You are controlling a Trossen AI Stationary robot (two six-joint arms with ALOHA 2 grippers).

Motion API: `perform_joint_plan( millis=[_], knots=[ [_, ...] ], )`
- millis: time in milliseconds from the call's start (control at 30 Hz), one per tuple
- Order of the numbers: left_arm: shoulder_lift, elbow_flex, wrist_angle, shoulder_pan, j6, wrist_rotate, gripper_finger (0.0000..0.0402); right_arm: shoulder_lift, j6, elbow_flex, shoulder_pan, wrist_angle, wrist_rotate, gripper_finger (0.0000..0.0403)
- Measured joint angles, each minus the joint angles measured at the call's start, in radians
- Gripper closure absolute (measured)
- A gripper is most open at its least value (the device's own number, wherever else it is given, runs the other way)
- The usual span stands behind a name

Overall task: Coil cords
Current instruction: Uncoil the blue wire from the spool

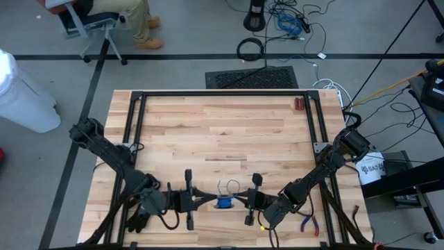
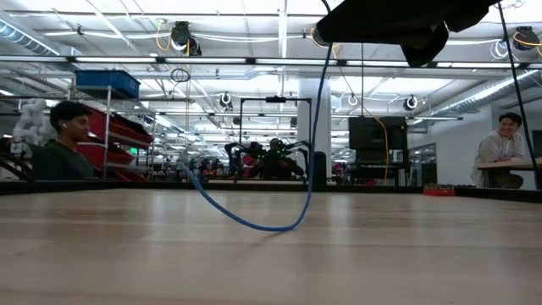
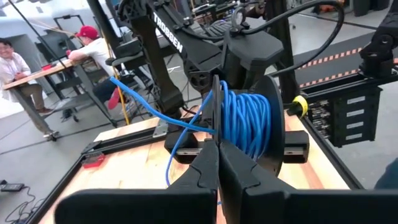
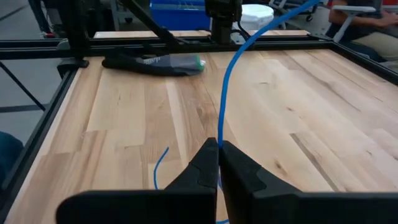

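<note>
My left gripper (image 1: 196, 202) is pinched shut on the rim of the black spool the blue cord (image 1: 225, 202) is wound on, held up at the near middle of the table (image 1: 208, 125). My right gripper (image 1: 244, 201) is clamped on the same cord. I judge it light, limp, springy; best pinched close to the coil. One cord, one loose loop (image 1: 229, 186).

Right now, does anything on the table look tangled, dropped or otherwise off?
Nothing looks damaged. The blue cord is only partly coiled: a slack loop sags onto the table between the shut left gripper and the shut right gripper. A black glove and pliers lie near the front edge.
</note>
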Motion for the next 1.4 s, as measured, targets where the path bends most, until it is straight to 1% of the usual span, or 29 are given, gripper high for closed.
perform_joint_plan(
  millis=[333,467,667,867,1033,1167,1267,1400],
  knots=[
    [0.0,0.0,-0.01,-0.022,0.0,0.023,0.04,0.0,0.027,0.0,0.002,-0.052,-0.001,0.0403],
    [0.0,0.0,-0.038,-0.022,-0.001,0.023,0.04,-0.021,0.037,0.0,0.004,-0.07,-0.029,0.0403],
    [-0.005,0.0,-0.039,-0.024,-0.014,0.022,0.04,-0.074,0.117,0.0,0.027,-0.194,-0.029,0.0403],
    [-0.03,0.0,-0.043,-0.024,-0.027,0.021,0.04,-0.082,0.192,0.0,0.042,-0.3,-0.028,0.0403],
    [-0.05,0.0,-0.089,-0.029,-0.054,0.02,0.04,-0.082,0.26,0.0,0.042,-0.373,-0.029,0.0403],
    [-0.062,0.0,-0.147,-0.029,-0.08,0.019,0.04,-0.082,0.286,0.0,0.042,-0.381,-0.032,0.0402],
    [-0.076,0.0,-0.201,-0.029,-0.105,0.014,0.04,-0.086,0.287,0.0,0.047,-0.373,-0.037,0.039],
    [-0.089,0.0,-0.27,-0.029,-0.144,0.015,0.04,-0.124,0.289,0.0,0.061,-0.373,-0.088,0.0363]
  ],
)
